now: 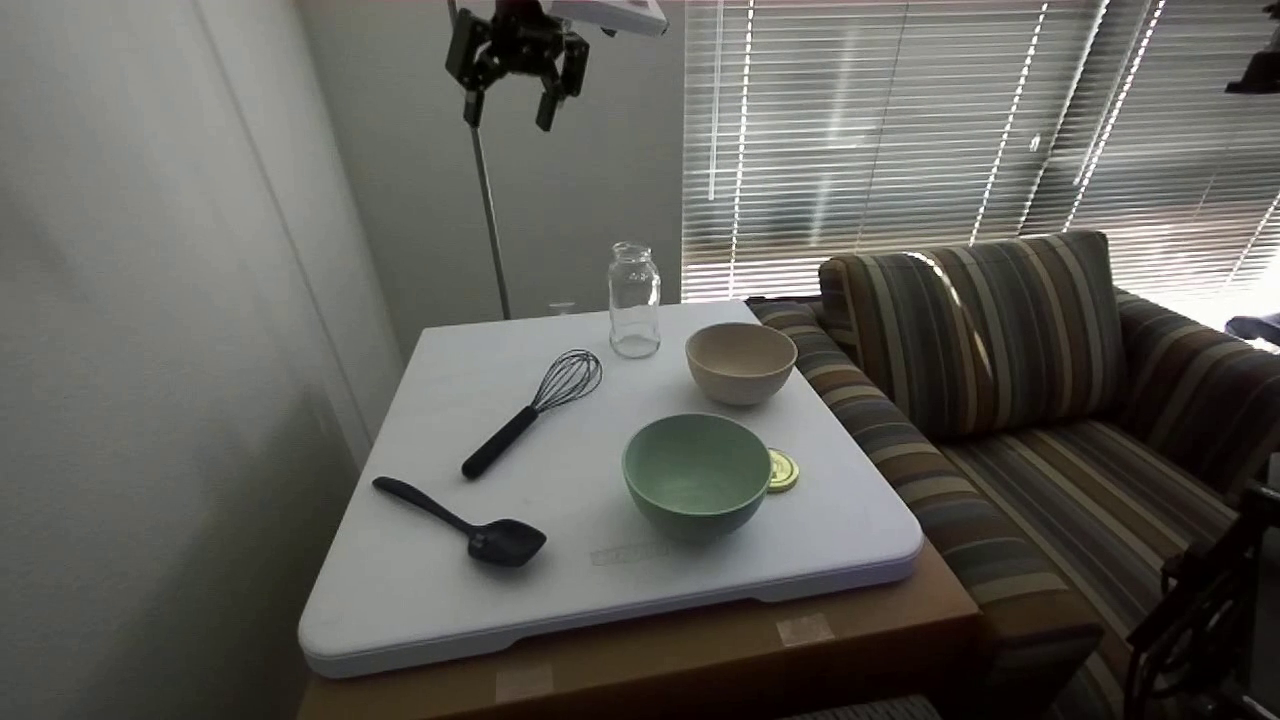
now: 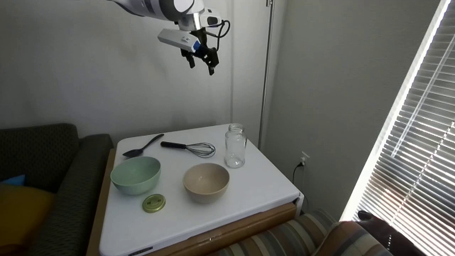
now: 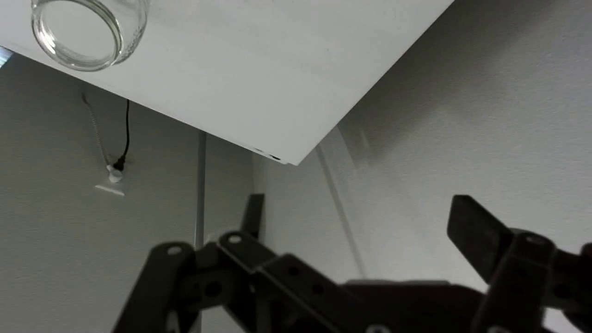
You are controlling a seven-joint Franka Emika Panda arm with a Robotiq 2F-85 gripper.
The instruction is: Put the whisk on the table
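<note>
Before me, the whisk [image 1: 523, 420] lay on the white surface [image 1: 450, 390] between the black spoon [image 1: 494, 541] and the clear jar [image 1: 634, 305], the green bowl [image 1: 697, 475] nearby; high above, the fingers [image 1: 547, 110] hung parted.

In an exterior view the green bowl [image 1: 697, 475] hides part of the gold lid [image 1: 785, 471]; the wrist view's top edge cuts off the glass jar [image 3: 90, 37] and the surface [image 3: 277, 78], while the claw [image 3: 356, 201] appears blurred there

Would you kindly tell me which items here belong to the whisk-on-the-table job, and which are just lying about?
For the job:
whisk
table
gripper, open

Just lying about:
black spoon
green bowl
beige bowl
glass jar
gold lid
</note>
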